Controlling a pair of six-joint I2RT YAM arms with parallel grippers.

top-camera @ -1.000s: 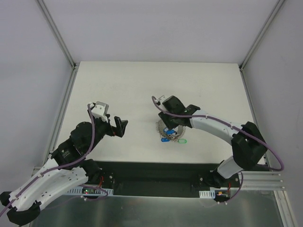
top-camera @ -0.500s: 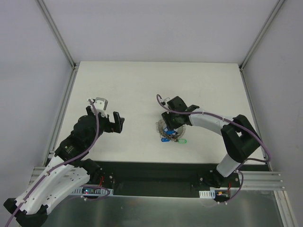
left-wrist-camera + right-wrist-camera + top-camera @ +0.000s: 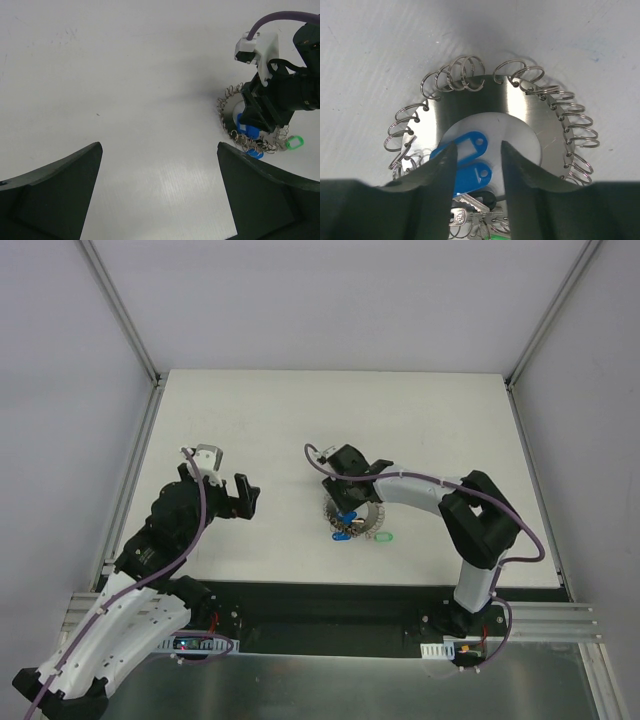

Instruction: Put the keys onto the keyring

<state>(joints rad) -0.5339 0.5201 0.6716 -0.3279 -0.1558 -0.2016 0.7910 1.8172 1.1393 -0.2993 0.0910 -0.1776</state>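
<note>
We see the white table (image 3: 270, 420) with both arms based at its 6 o'clock edge. The left arm (image 3: 150, 545) leans toward 12 o'clock. Its left gripper (image 3: 159, 160) hangs over bare table, with the fingers (image 3: 60, 185) spread fully wide and holding nothing. The right arm (image 3: 440, 490) bends toward 9 o'clock, so the right gripper (image 3: 477, 150) points down on the keyring (image 3: 525, 112). Its two fingers stand about half apart, one on each side of the blue tags (image 3: 470, 175), and we see nothing pinched between them.

The keyring lies flat on the table, a little toward 6 o'clock from the middle. It is at 3 o'clock from the left gripper and well apart from it. It is a flat metal band with an open centre and small wire loops around its outer edge.

The two blue tags lie in that centre toward 7 o'clock, one just beside the other. At 6 o'clock a dark head (image 3: 489, 198) and the silver keys (image 3: 464, 213) are partly hidden by the fingers. In the top view a green tag (image 3: 386, 537) lies just outside the band at 4 o'clock. We cannot tell whether any key sits on a loop
</note>
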